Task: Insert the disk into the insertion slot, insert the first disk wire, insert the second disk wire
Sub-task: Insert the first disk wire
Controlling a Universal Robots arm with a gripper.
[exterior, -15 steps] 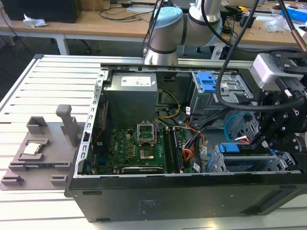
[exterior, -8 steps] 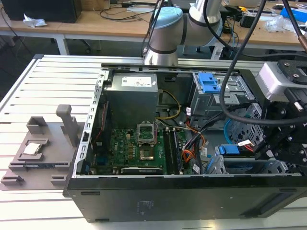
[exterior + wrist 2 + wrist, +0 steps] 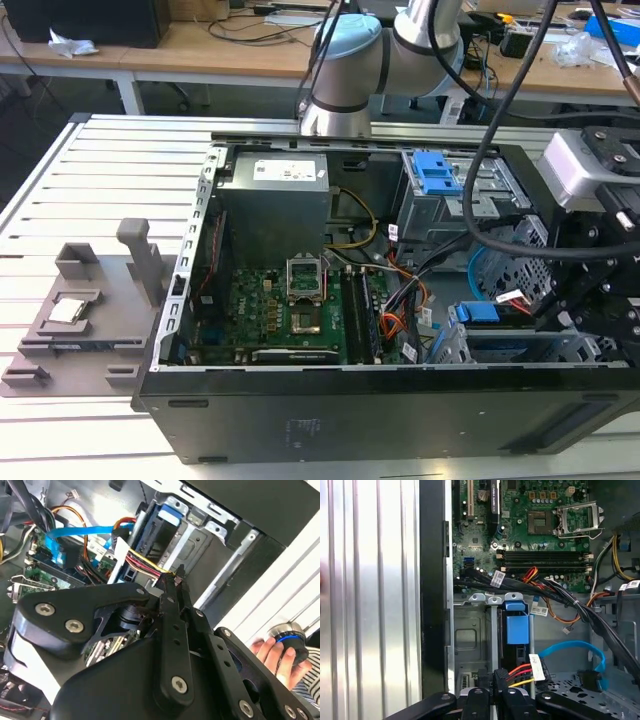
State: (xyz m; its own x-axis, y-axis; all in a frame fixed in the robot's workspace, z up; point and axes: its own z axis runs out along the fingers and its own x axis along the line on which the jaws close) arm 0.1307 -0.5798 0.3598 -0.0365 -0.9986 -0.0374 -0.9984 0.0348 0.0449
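In the first wrist view my gripper [image 3: 491,682] is closed on the red-orange wire [image 3: 520,672] beside the seated disk [image 3: 517,630]. I'd keep its plug square and press gently.

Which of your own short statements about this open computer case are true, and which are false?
1. The disk sits in the insertion slot. True.
2. The tool is far from the first disk wire. False: it is shut on the wire's end, at the disk.
3. The second disk wire is red. False: it is light blue.
4. A person's hand touches a round knob. True.
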